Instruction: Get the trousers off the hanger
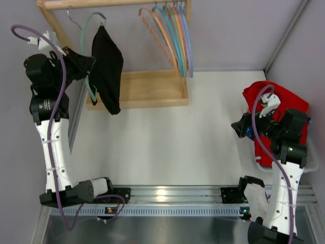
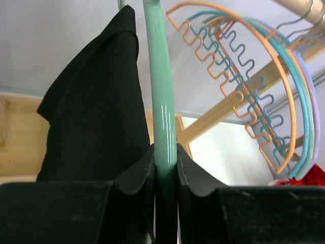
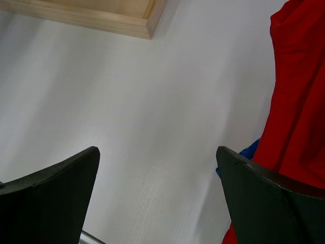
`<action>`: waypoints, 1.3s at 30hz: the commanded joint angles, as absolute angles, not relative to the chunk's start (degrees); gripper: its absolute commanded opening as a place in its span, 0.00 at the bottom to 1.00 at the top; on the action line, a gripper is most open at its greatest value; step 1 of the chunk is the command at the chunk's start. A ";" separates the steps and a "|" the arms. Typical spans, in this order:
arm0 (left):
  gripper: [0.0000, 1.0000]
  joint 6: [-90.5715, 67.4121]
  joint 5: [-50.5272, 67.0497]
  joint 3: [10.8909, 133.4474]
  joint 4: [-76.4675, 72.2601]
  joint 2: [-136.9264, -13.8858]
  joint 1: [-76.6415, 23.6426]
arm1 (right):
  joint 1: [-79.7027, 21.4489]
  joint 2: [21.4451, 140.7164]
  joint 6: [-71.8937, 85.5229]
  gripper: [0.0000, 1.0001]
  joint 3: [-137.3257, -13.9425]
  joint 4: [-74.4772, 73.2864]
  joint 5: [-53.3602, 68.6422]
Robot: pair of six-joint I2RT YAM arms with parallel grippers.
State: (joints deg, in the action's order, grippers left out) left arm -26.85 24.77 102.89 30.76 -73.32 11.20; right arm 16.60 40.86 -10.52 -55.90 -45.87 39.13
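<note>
The black trousers [image 1: 107,68] hang folded over the mint-green hanger [image 1: 85,38], whose grey hook is just off the wooden rail at the top left. My left gripper [image 1: 87,66] is shut on the hanger's green arm just left of the trousers. In the left wrist view the green hanger [image 2: 161,91] runs up between my two black fingers and the trousers [image 2: 96,107] hang to its left. My right gripper [image 1: 237,127] is open and empty, low at the right beside a red garment [image 1: 277,101].
Several orange, blue and lilac hangers [image 1: 170,35] hang on the wooden rail [image 1: 111,3] to the right of the green one. A wooden base tray [image 1: 152,89] lies under the rack. The red garment also shows in the right wrist view [image 3: 299,96].
</note>
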 commanded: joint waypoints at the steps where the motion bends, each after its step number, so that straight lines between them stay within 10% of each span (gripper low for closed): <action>1: 0.00 -28.30 27.24 98.10 20.57 -68.13 11.25 | 16.00 41.39 -11.78 0.99 -59.76 -43.85 40.69; 14: 0.00 -33.75 29.44 84.20 20.65 -53.44 11.16 | 11.09 44.30 -6.42 0.99 -65.12 -34.82 41.93; 39: 0.00 -45.26 31.37 82.00 20.74 -49.74 11.16 | -64.40 75.75 -16.79 0.99 -82.79 -5.03 8.09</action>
